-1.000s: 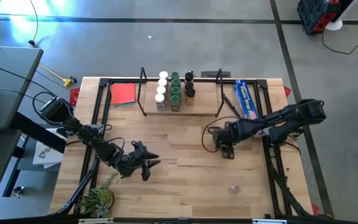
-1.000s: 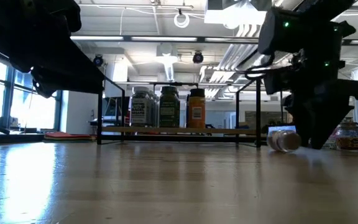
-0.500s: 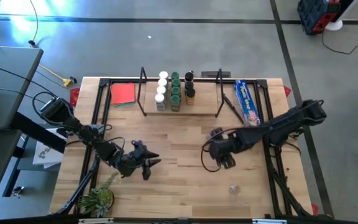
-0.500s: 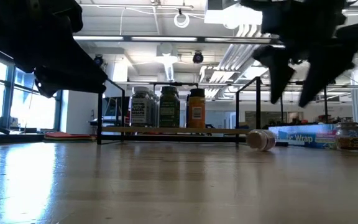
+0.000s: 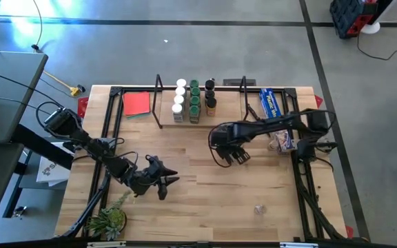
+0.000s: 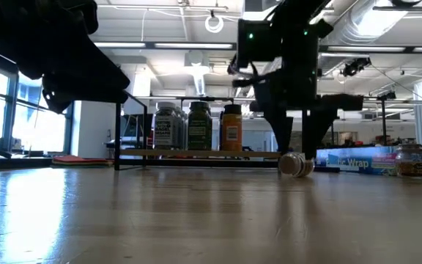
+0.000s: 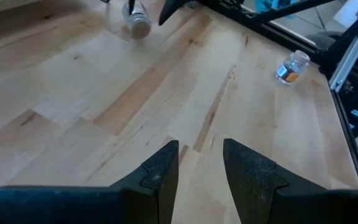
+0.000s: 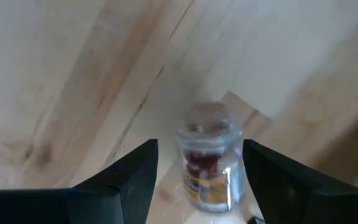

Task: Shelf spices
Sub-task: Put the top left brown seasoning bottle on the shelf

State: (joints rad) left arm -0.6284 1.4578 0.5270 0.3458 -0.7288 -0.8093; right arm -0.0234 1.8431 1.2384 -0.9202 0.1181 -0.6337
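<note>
Table [image 5: 198, 200], w/ shelf [image 5: 200, 117] at far edge holding jars: our right hand [image 5: 233, 153] hangs open, straddling fallen spice jar [image 6: 293, 164], nothing gripped yet. Left hand [image 5: 161, 180] idle, part-open, empty. Next we'd say: close, lift, shelve.

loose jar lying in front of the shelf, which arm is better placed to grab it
Right. The right gripper hangs open directly over the jar, which lies between its fingers. The left gripper waits empty, far off near the plant.
</note>
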